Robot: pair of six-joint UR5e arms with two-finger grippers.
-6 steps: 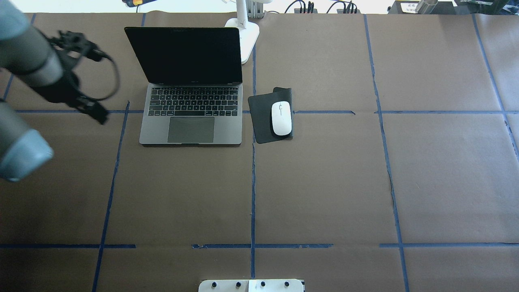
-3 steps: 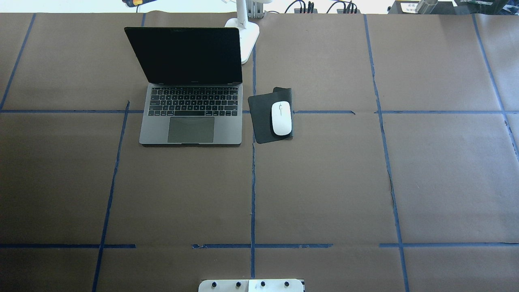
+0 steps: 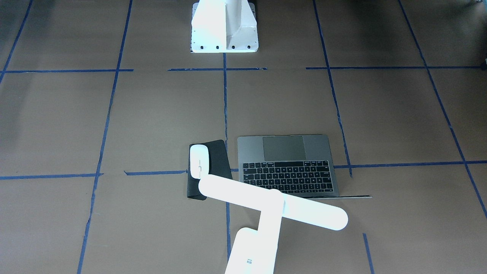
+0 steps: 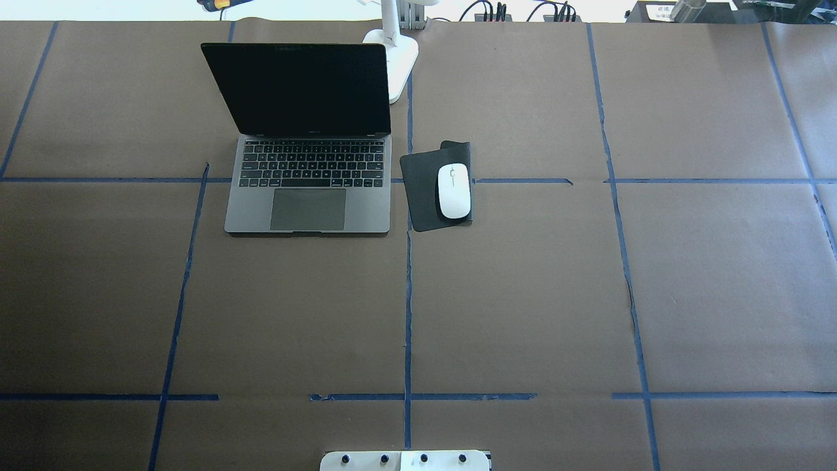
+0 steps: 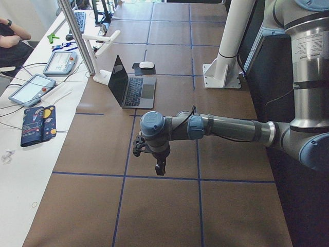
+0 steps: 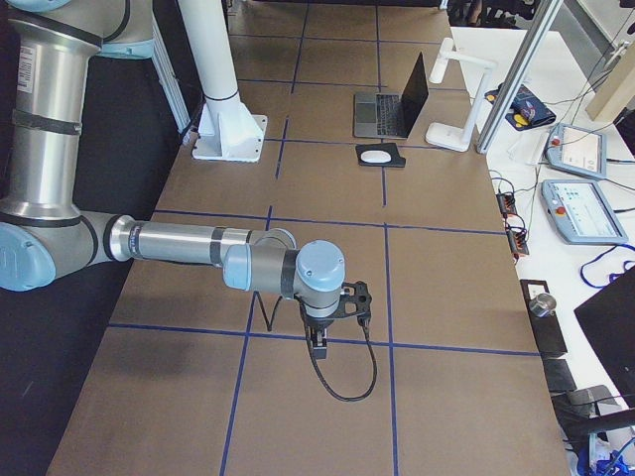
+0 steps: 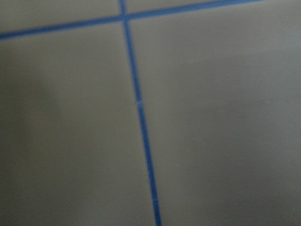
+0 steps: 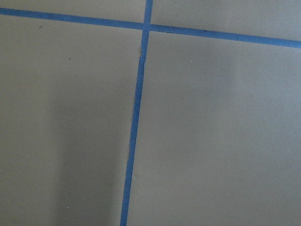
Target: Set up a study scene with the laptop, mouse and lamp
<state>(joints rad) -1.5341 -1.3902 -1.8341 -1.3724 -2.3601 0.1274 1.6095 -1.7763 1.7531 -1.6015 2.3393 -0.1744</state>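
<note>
Change: the left arm stood beside the laptop in the overhead view a second ago; it had left that view half a second ago and is absent from it now; laptop, mouse and lamp lie as they did
Meaning: judged a withdrawal after the last placement; all three items appear set, and nothing looks left to move
Laptop: open on the surface, screen dark, keyboard toward the robot, left of the centre line
Mouse: on the black pad, just beside the laptop's right edge, apart from it
Lamp: upright, base just behind the laptop's right rear corner; in the front view its raised bar head crosses before the pad and the laptop's hinge edge
Left hand: seen only in the left side view, pointing down over bare surface, well apart from the laptop; no object seen at it; how far open cannot be told
Right hand: seen only in the right side view, pointing down over bare surface, well apart from the mouse; no object seen at it; how far open cannot be told
Wrist views: both show only surface and blue tape, no fingers
</note>
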